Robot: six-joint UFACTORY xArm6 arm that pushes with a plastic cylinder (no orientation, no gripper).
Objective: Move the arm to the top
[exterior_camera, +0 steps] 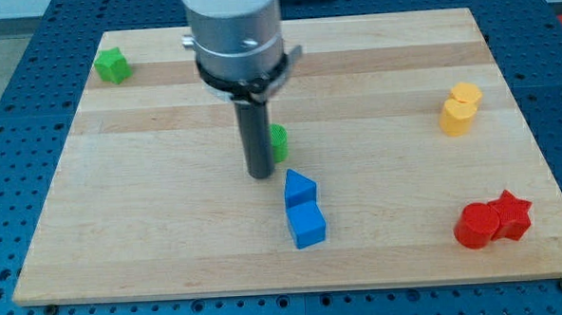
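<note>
So the step in hand is just getting our arm up toward the view's top edge of the pale wooden board [152, 258], no block needs shoving. Our tip [261, 174], the bottom end of the straight dark rod, sits near the board's middle. There's no gripper on this rig, so nothing to call open or closed, just a bare rod.

Using the small green block [278, 141] as the landmark: our tip is just to its left and a touch below, close enough that we can't tell whether they're touching, since the rod hides part of it. To do this well, we'd guess the cleanest line is straight up the view, maybe biased slightly left, so the rod doesn't drag that green block along.

Everything else is well away from it, except the blue pair:
- blue pair [303, 210], a wedge-like block and a cube touching, just below and right of the green block
- green star-ish block [112, 65], far up-left
- two yellow blocks [460, 109], far right
- two red blocks [493, 220], far down-right

The path above looks bare, so low risk.
</note>
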